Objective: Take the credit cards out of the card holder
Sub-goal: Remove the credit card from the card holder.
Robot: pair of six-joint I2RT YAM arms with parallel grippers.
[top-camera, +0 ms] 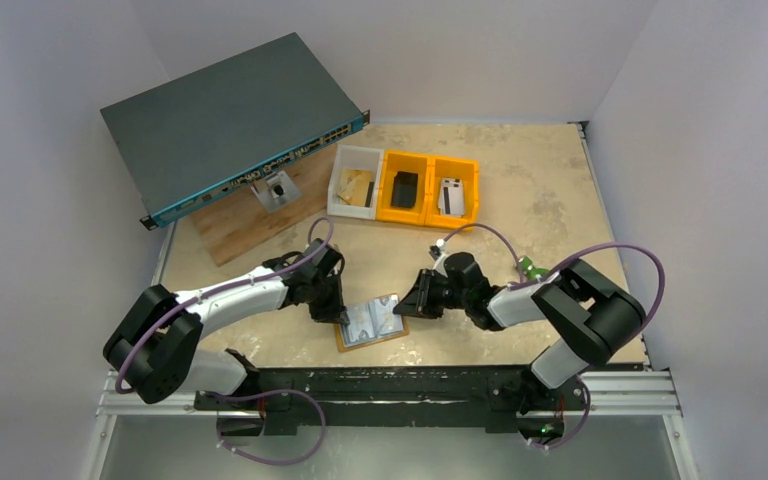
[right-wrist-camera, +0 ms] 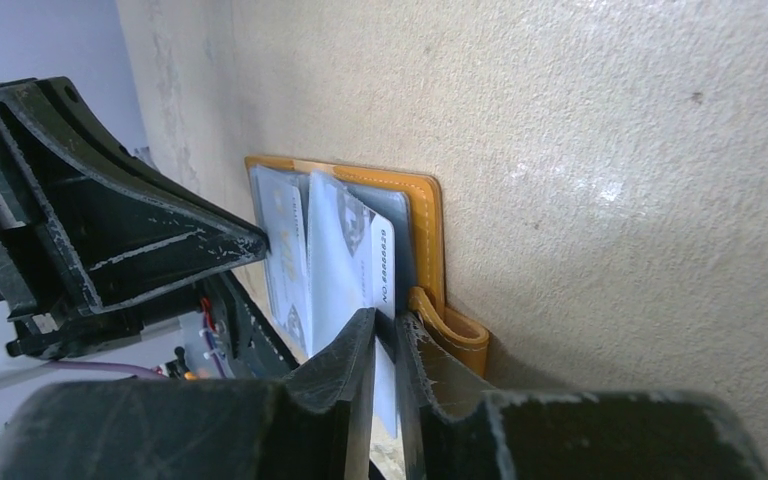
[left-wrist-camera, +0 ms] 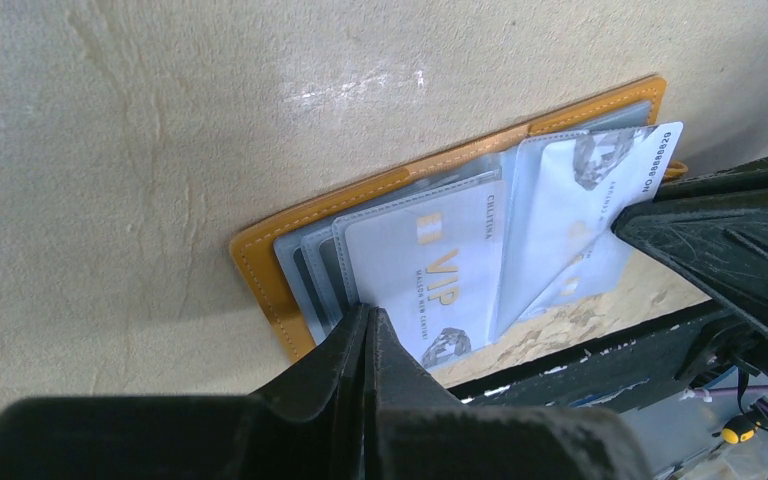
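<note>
right pincer [right-wrist-camera: 388, 325] on card [right-wrist-camera: 364, 250], card holder [right-wrist-camera: 426, 230] beyond

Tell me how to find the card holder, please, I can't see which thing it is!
Look at the near edge of the table, between the left gripper and the right gripper. The card holder lies open and flat there, pale cards showing inside. Unlike the orange bins at the back, it is thin, with a tan-orange stitched leather border.
</note>
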